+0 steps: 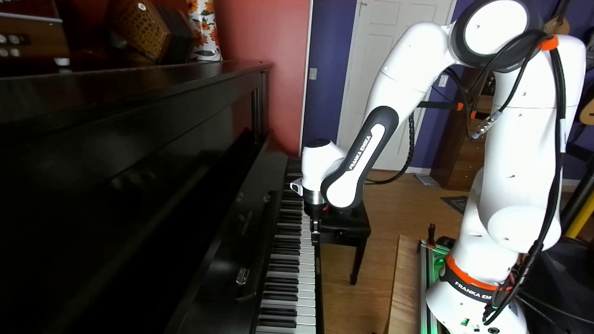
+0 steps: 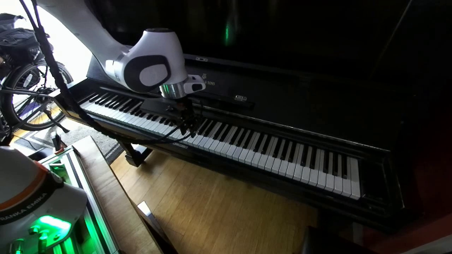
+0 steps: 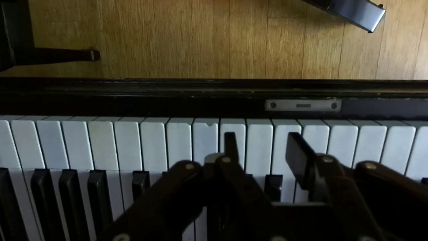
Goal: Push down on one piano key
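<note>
End effector [image 3: 262, 150] abv pno keys [image 3: 204, 142]

A black bench [image 1: 345, 227] stands near the end effector [image 3: 263, 147], a white door [image 1: 383, 60] farther from it; a bicycle [image 2: 26, 92] is well apart, the wooden floor [image 3: 200, 40] below.

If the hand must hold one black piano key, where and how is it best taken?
Probably by both long sides, from above: the black key stands narrow and raised above the white keys, and the hand points downward, open.
</note>
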`<state>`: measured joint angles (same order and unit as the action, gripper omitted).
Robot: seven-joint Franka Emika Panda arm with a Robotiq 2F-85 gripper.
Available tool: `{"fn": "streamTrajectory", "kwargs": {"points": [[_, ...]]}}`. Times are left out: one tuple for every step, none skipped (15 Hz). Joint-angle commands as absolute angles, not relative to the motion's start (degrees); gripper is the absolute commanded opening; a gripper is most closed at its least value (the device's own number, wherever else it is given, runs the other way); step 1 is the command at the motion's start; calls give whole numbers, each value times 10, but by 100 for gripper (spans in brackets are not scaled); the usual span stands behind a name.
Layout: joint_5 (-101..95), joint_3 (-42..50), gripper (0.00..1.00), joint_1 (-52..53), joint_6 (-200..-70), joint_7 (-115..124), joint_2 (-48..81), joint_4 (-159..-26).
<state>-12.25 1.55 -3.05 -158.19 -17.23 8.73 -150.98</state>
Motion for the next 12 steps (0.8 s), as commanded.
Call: {"fn": "streamTrajectory", "kwargs": {"points": [[-131,24,11,-41,-1600,-192,117,-1498],[-129,24,5,-44,-1603,-199,121,-1496],[-131,26,0,-45,-1604,-200,125,-1493],[-126,24,0,-50,-1607,-210,130,-1491],[-117,18,0,-55,-1607,-225,134,-1489],[-119,19,0,-56,-1609,-226,139,-1486],[-120,19,0,-58,-1612,-230,142,-1485],[-121,19,0,-60,-1614,-233,146,-1482],[-122,19,0,-61,-1616,-236,149,-1480],[-123,19,0,-63,-1618,-238,153,-1478],[-124,19,0,-64,-1619,-241,156,-1476],[-125,19,0,-66,-1622,-244,159,-1474]]}}
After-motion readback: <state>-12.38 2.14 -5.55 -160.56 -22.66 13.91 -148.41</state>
